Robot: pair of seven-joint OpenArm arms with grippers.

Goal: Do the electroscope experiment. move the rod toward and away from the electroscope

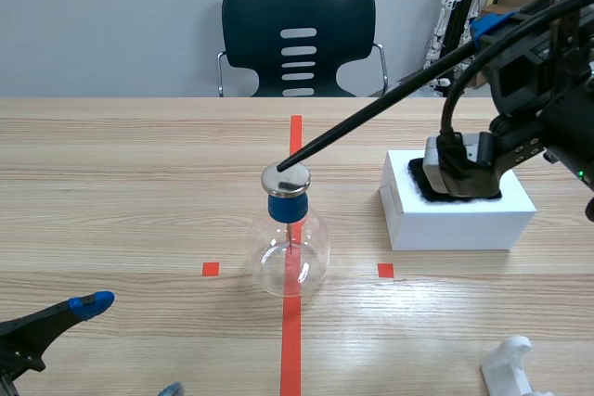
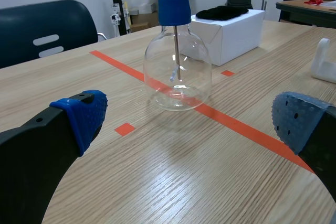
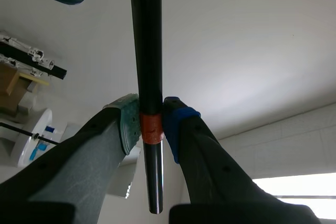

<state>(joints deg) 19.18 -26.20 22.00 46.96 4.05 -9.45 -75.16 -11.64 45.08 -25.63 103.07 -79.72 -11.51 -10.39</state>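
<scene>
I have the right end effector (image 3: 150, 124) clenched on the rod (image 1: 390, 104), its two pads pressed against either side of the black shaft at an orange band close to the rod's back end. That arm is raised at the far right of the scene, and the rod slants down from it toward the left and nearer side. The tip arrives at the metal disc (image 1: 285, 178) on top of the electroscope (image 1: 290, 248); from my views I cannot tell whether the tip touches the disc or sits just above it. The electroscope is a clear round flask with a blue stopper (image 1: 288, 205) and a thin stem hanging inside. It stands upright on the wooden surface (image 1: 121, 192), on the long red tape line at the middle, between the two small red squares. My left end effector (image 2: 191, 121) is released, with its fingers spread wide and nothing between them. It sits low at the near left, well apart from the flask and pointed toward it. Right of the electroscope sits a white box (image 1: 459, 220) with a black cloth (image 2: 226, 11) lying on top. A dark chair (image 1: 297, 34) stands beyond the far edge.
</scene>
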